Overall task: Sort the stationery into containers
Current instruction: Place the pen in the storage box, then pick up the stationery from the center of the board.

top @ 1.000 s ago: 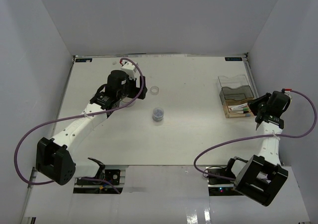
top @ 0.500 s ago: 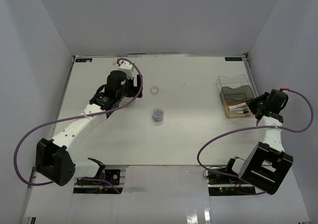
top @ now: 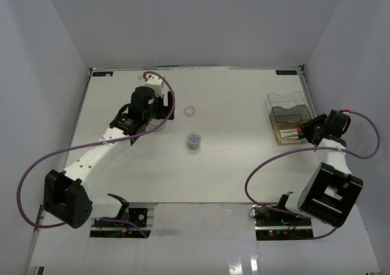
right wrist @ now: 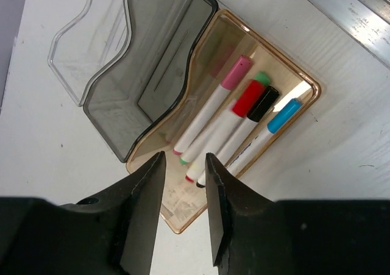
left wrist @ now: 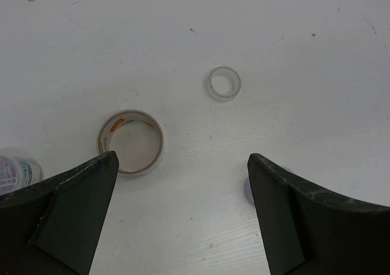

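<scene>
The organiser (top: 286,102) stands at the right, its grey-tinted compartments (right wrist: 140,74) joined to a tan tray (right wrist: 183,211). Several white markers lie side by side in the tray, with pink (right wrist: 234,71), green (right wrist: 262,78), red (right wrist: 248,98), black (right wrist: 264,103) and blue (right wrist: 284,115) caps. My right gripper (right wrist: 184,159) hovers over the tray's near end (top: 312,130), jaws a little apart with nothing between them. On the left, my left gripper (left wrist: 183,159) stands wide open above the table, holding nothing (top: 161,108). Just ahead of it lie the beige tape roll (left wrist: 130,141) and the clear ring (left wrist: 223,83).
A small round clear tub (top: 194,140) with coloured bits inside sits mid-table and shows partly behind the right finger in the left wrist view (left wrist: 12,171). The clear ring (top: 190,110) lies just beyond it. The enclosure's walls stand close behind the organiser and along the right table edge.
My right wrist has swung in toward the tan tray and its jaws have parted slightly. The left arm has barely moved and stays wide open.
</scene>
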{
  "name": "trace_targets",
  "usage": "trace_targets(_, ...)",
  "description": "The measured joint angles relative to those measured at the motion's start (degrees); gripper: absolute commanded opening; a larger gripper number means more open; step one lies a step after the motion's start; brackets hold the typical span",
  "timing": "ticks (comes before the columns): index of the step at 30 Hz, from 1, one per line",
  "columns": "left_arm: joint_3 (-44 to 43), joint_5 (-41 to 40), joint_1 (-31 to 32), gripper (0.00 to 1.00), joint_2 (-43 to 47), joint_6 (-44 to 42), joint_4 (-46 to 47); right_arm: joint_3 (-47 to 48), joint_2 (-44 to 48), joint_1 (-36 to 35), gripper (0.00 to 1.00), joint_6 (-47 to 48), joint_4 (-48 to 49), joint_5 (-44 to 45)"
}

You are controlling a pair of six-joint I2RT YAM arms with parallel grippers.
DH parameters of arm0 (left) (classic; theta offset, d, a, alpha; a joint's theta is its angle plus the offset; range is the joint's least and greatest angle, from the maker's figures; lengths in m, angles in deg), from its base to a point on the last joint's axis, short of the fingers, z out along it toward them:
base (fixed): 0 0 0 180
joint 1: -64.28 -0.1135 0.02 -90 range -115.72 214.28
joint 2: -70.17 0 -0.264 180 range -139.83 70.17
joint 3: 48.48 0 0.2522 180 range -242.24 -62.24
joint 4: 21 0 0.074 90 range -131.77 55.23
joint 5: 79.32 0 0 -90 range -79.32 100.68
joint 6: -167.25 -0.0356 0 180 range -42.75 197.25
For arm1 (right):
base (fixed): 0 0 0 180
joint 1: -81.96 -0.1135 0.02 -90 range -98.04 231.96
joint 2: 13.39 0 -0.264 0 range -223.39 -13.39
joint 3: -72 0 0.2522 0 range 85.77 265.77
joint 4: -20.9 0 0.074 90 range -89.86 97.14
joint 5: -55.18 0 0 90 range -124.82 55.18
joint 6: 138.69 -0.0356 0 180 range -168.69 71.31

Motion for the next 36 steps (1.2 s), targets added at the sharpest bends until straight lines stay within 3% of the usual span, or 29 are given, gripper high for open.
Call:
trace_targets(4, 0.0, 0.0, 0.0, 0.98, 0.0, 0.0, 0.0, 0.0, 0.0, 0.0, 0.46, 0.7, 0.0, -0.1)
trace_targets(9, 0.0, 0.0, 0.0, 0.98, 0.0, 0.0, 0.0, 0.0, 1.7, -0.1, 0.65, 2.7, -1.0, 0.1)
trace_targets(13, 0.0, 0.0, -0.1, 0.98, 0.3, 0.0, 0.0, 0.5, 7.2, -4.0, 0.80, 7.1, -1.8, 1.2)
trace_targets(19, 0.0, -0.1, -1.9, 0.98, 1.8, 1.4, 0.0, 4.3, 13.3, -22.7, 0.88, 17.3, -0.5, 2.5)
trace_targets(25, 0.0, -2.0, -6.3, 0.98, 3.3, 4.5, -0.3, 4.4, 11.8, -40.8, 0.98, 24.2, 0.2, 3.1)
trace_targets(31, 0.9, -6.3, -10.3, 0.98, 6.1, 6.7, -0.5, 7.0, 1.5, -61.0, 0.96, 29.1, 0.5, 6.8)
trace_targets(36, 2.8, -8.4, -10.6, 0.98, 7.9, 7.1, 0.0, 11.7, -9.0, -69.5, 0.95, 30.6, 1.3, 10.4)
